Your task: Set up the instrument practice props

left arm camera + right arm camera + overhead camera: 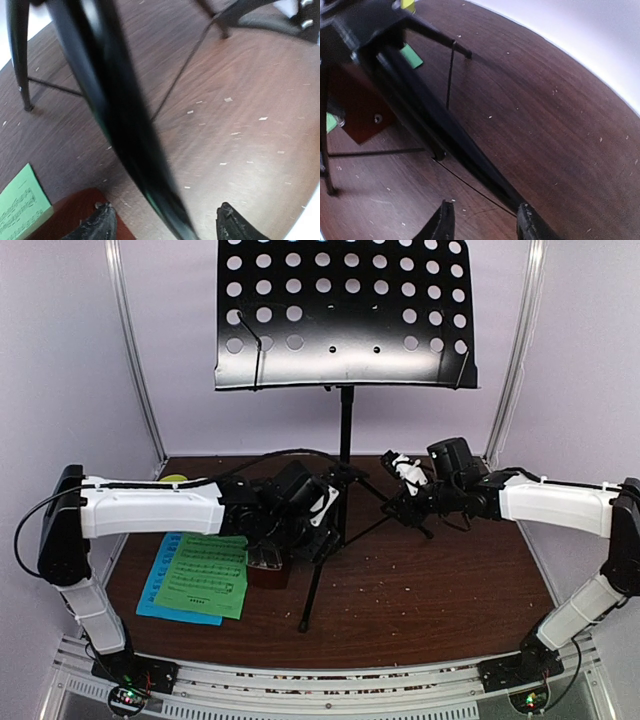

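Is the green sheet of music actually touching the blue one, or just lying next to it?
Touching. The top view shows the green sheet lying partly over the blue sheet, covering most of it, with only the blue's left and bottom edges showing.

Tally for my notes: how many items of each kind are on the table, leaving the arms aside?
Black music stand: 1
Sheets of music: 2, the green sheet and the blue sheet
Reddish-brown metronome: 1
Lime-green object, mostly hidden: 1
Total: 5
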Robot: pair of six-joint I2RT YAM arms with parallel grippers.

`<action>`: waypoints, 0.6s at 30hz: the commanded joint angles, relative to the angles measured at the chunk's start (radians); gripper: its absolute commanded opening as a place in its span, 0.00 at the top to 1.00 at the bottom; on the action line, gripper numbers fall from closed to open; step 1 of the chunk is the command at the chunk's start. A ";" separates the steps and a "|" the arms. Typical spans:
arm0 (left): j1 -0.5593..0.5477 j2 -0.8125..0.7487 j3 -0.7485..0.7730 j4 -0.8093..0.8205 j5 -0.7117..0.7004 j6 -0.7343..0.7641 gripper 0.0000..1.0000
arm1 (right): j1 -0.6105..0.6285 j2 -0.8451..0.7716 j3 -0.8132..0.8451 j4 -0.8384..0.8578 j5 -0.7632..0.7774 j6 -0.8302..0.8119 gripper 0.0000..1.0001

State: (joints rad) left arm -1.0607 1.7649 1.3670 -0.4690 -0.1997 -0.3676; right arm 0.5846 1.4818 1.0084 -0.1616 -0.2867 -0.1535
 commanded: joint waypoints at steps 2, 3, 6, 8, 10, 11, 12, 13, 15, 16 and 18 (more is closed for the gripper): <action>0.007 -0.160 0.036 0.063 0.171 0.082 0.27 | 0.003 -0.077 0.013 -0.004 0.037 0.051 0.41; 0.008 -0.191 0.026 0.067 0.183 0.091 0.25 | 0.003 -0.086 0.017 -0.011 0.040 0.053 0.37; 0.055 -0.280 -0.021 0.075 0.259 0.089 0.22 | 0.003 -0.118 0.030 -0.026 0.059 0.062 0.27; 0.126 -0.360 -0.076 0.093 0.334 0.054 0.22 | 0.003 -0.141 0.030 -0.027 0.071 0.065 0.21; 0.209 -0.438 -0.148 0.118 0.398 0.018 0.21 | 0.003 -0.165 0.026 -0.029 0.085 0.066 0.18; 0.250 -0.477 -0.179 0.120 0.406 0.008 0.20 | 0.003 -0.176 0.026 -0.030 0.095 0.066 0.17; 0.293 -0.510 -0.208 0.116 0.413 0.002 0.19 | 0.003 -0.185 0.023 -0.033 0.104 0.067 0.15; 0.353 -0.543 -0.242 0.110 0.421 -0.002 0.17 | 0.003 -0.197 0.021 -0.035 0.112 0.066 0.14; 0.448 -0.599 -0.297 0.104 0.450 -0.012 0.13 | 0.001 -0.211 0.018 -0.046 0.125 0.070 0.07; 0.505 -0.621 -0.324 0.106 0.479 -0.020 0.09 | 0.000 -0.217 0.016 -0.050 0.127 0.076 0.02; 0.623 -0.650 -0.386 0.115 0.550 -0.037 0.07 | -0.006 -0.229 0.009 -0.048 0.123 0.090 0.00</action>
State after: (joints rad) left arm -0.5968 1.1664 1.0756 -0.3744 0.2008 -0.3603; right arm 0.5842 1.2850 1.0107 -0.1925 -0.1986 -0.0937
